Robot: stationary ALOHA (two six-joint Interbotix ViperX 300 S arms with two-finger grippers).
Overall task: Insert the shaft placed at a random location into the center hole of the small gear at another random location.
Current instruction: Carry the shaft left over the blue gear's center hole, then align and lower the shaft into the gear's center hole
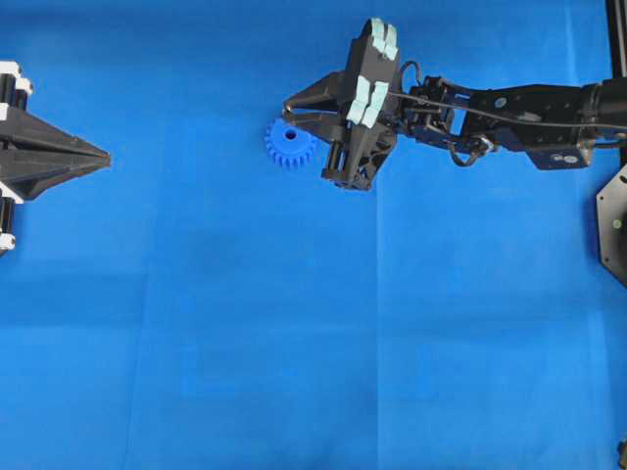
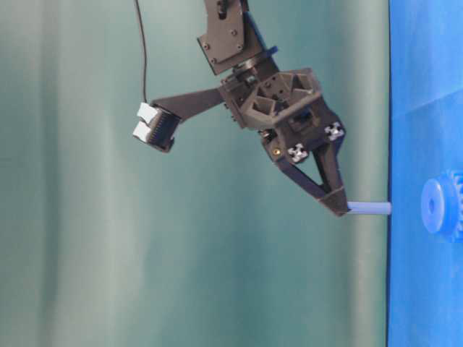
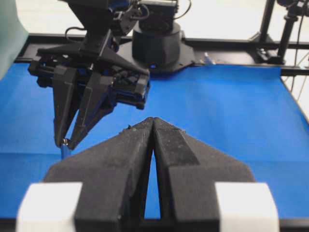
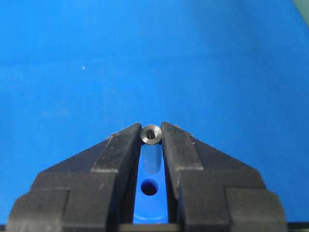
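- Right gripper [image 4: 151, 137]: its two black fingers are pinched on the shaft [image 4: 151, 134], seen end-on in the right wrist view as a small grey ring at the fingertips, its length running down toward the mat.
- Small gear [image 1: 290, 143]: lies flat on the blue mat [image 1: 294, 343] at about 11 o'clock of the overhead view's centre, just beside the right gripper at its 9 o'clock.
- Center hole [image 4: 149, 186]: visible between the right fingers, at 6 o'clock of the shaft's top end in the right wrist view.
- Table-level view: the shaft's free end reaches the edge of the mat short of the gear; whether it touches the surface cannot be told.
- Left gripper [image 3: 153, 121]: fingers pressed together, holding nothing, parked at 9 o'clock of the overhead view, well apart from the gear.
- Step in hand, as judged: bring the shaft over the hub. To do it well, keep the shaft upright, hold the pinch firm, centre the tip over the hole using the wrist view, then lower slowly so the light gear is not nudged aside.
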